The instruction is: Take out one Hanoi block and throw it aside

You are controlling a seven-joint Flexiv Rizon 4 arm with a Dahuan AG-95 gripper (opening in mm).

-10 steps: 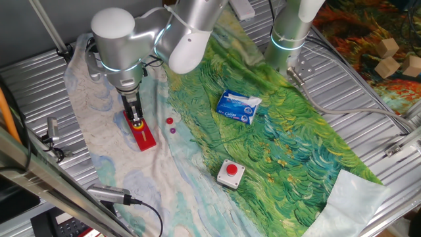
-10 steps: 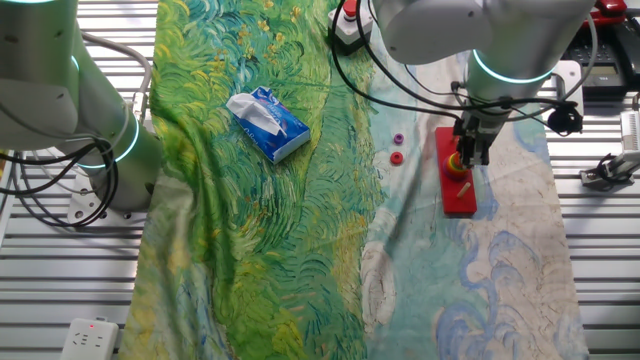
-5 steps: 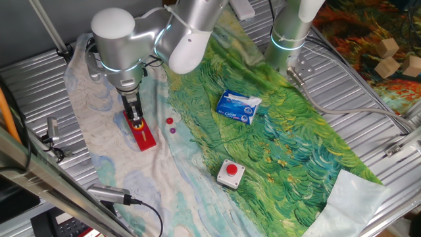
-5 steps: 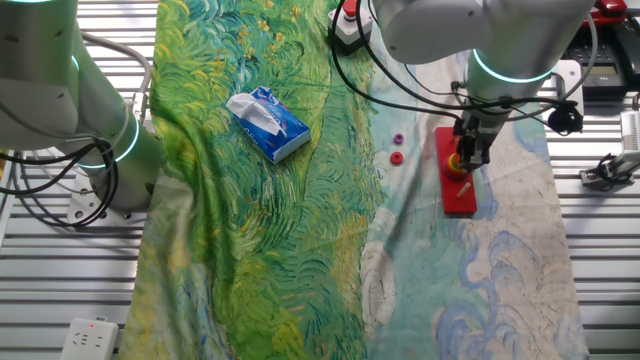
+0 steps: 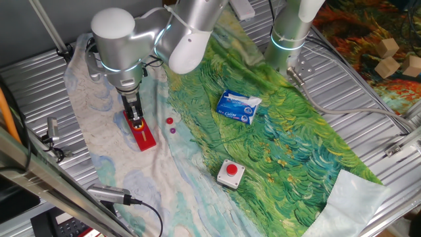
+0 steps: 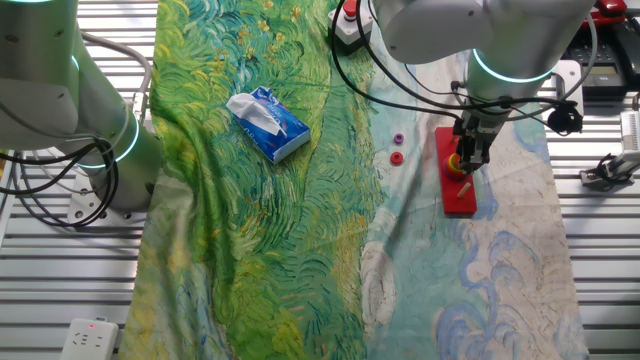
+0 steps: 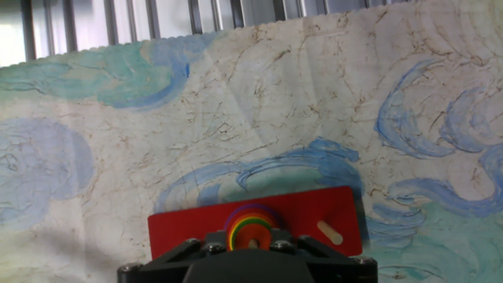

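Observation:
The Hanoi block (image 7: 248,233) is a tiny orange-red disc on top of a small stack of yellow, green and purple rings on a peg. The stack stands on a red rectangular base (image 7: 185,229), which also shows in one fixed view (image 5: 144,137) and the other fixed view (image 6: 460,196). My gripper (image 5: 137,120) points straight down onto the stack. It also shows in the other fixed view (image 6: 464,162). In the hand view my gripper (image 7: 250,242) has its jaws a little open on both sides of the top disc. The fingertips are partly hidden.
A loose red disc (image 5: 169,120) and a loose purple disc (image 5: 173,130) lie on the cloth beside the base. A bare wooden peg (image 7: 330,231) stands on the base. A blue tissue pack (image 5: 238,106) and a red push button (image 5: 231,172) lie further off. A second arm's base (image 5: 288,39) stands behind.

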